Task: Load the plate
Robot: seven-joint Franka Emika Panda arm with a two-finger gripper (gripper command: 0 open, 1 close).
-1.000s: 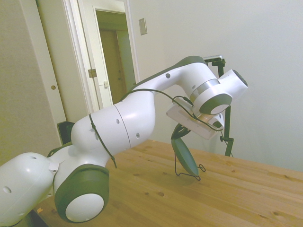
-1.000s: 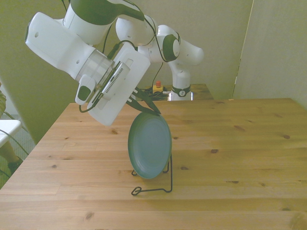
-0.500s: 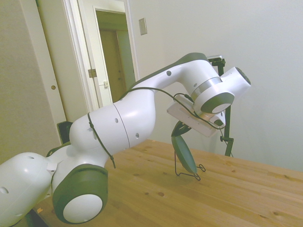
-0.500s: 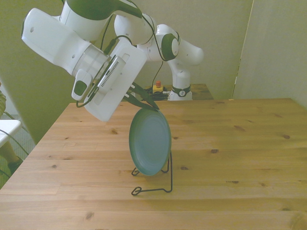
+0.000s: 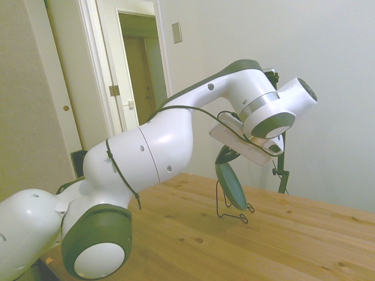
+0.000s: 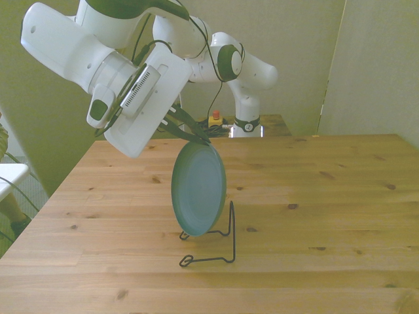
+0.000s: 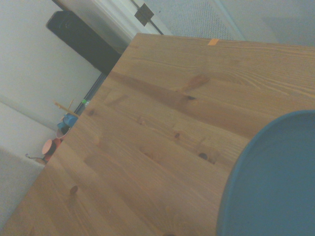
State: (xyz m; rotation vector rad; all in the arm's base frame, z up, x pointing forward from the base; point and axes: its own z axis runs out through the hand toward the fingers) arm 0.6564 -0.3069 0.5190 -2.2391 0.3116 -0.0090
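While the claw (image 6: 196, 136) grips its top rim, one plate (image 6: 198, 190) stands over one wire stand (image 6: 219, 245).

Bare tabletop (image 6: 327, 196) lay open all around; only the wire stand (image 6: 219, 245) and the upright plate (image 6: 198, 190) stood mid-table.

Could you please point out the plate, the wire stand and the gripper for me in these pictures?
plate (image 6: 198, 190): front view, on the middle of its teal face.
wire stand (image 6: 232, 230): front view, on its upright black post.
gripper (image 6: 200, 138): front view, between the dark fingertips at the plate's top rim.
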